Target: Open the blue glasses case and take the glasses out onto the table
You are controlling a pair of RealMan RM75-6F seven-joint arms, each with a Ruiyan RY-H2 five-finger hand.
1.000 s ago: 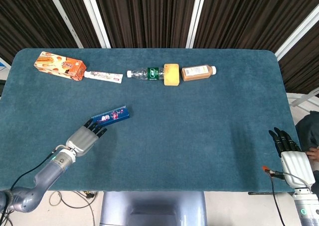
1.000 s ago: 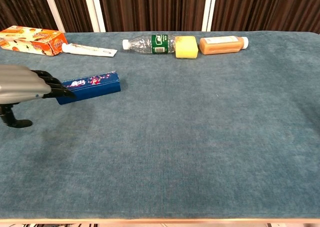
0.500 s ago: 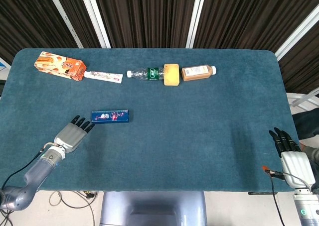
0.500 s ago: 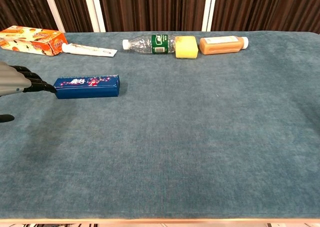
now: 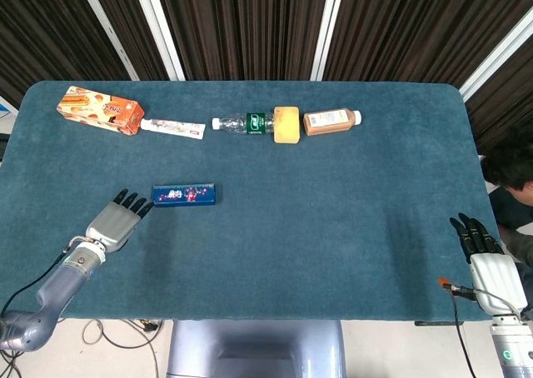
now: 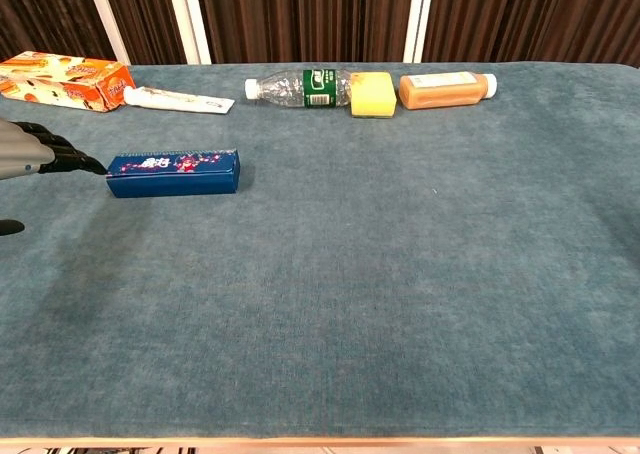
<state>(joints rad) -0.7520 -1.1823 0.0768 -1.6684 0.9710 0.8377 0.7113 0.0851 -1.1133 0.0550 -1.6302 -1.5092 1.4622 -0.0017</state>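
Blue glasses case [image 5: 184, 195] lies flat and closed on the teal surface [image 5: 333, 228], left of centre, its long side running left to right; just beside its left end, apart from it, the left robot hand [image 5: 115, 223] rests low over the cloth with its dark fingers [image 6: 62, 158] stretched out and slightly spread toward the case, holding nothing; along the far edge, from the left, lie an orange snack box [image 5: 100, 111], a white toothpaste tube [image 5: 172, 128] touching it, a clear water bottle [image 5: 243, 123] with a green label on its side, a yellow sponge [image 5: 286, 124] against the bottle, and a brown drink bottle [image 5: 331, 121] on its side; at the near right corner, well apart from everything, the right robot hand [image 5: 487, 261] points away from the robot, fingers straight and close together, empty.
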